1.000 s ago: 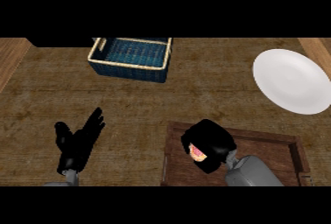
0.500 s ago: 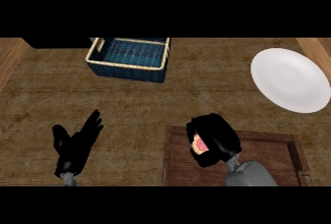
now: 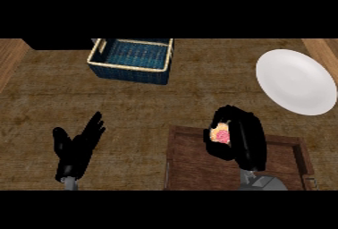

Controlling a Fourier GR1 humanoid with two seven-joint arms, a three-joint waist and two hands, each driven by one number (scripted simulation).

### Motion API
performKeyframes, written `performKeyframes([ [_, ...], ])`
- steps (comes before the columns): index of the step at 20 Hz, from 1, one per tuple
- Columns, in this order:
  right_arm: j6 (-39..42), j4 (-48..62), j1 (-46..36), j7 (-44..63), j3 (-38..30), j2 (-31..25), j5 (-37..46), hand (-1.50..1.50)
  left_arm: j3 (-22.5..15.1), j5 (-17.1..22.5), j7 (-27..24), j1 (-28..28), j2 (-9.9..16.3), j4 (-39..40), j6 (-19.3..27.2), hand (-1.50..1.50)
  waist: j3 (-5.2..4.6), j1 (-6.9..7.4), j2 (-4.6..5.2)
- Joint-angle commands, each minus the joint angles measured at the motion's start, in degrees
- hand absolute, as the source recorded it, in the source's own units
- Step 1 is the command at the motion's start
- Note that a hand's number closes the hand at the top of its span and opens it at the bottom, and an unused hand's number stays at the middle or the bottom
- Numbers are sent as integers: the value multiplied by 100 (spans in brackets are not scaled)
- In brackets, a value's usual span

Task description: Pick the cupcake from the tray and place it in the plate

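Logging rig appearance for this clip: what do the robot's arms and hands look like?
Both hands are plain black, each with slim fingers and a thumb: the left hand at lower left, the right hand at lower right. Short grey forearm ends show at the lower edge below each hand. No cables, sleeves or markings are visible.

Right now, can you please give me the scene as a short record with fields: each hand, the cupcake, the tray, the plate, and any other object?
right hand: curled round the cupcake, above the tray's far edge
cupcake: pink, mostly hidden in the right hand
tray: brown wood, lower right of the counter
plate: white, nothing on it, far right
left hand: open, fingers up, resting at lower left
basket: blue, light rim, at the counter's far side
task state: cupcake not yet in the plate
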Motion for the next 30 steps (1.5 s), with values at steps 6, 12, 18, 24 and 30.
performKeyframes([
  [6, -998, -667, 430, 66, -1003, -8, -901, 150, -16, -93, -114, -190, -164, 305, 41, 0, -1, 31, 23],
  [12, -1519, 488, -476, -811, -2311, -272, -2406, 150, 83, -117, -110, -318, -92, 472, 4, 0, 1, 74, 43],
  [18, -1950, 2358, -1273, -1985, -3539, -1200, -3009, 150, -54, -150, -14, -135, -166, 129, 16, 0, 8, 162, 60],
  [24, -2162, 4578, -2437, -3233, -4273, -1871, -3662, 150, -3, -156, -65, -477, -292, 462, 53, 0, 11, 204, 86],
  [30, -1883, 6324, -3164, -4514, -4940, -2714, -4213, 150, -66, -210, -91, -418, -220, 300, -47, 0, 21, 301, 127],
])
